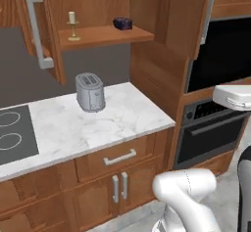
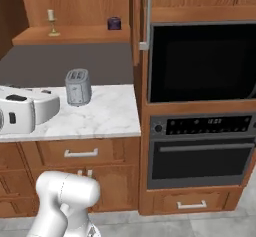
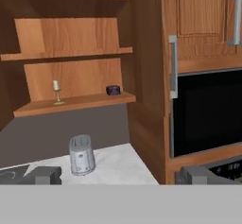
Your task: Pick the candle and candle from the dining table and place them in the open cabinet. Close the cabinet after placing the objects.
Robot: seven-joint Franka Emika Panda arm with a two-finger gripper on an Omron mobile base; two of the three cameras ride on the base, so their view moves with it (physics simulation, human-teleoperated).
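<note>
With one brass candlestick (image 1: 73, 25) already upright on the open cabinet's shelf (image 1: 105, 36) at upper left, and the gripper (image 3: 116, 176) spread wide and empty, the sensible step is to swing the doors shut.

You won't find any readable text, brand or number here. The oven control panel (image 2: 202, 125) has small pale markings, too blurred for you to read.
</note>
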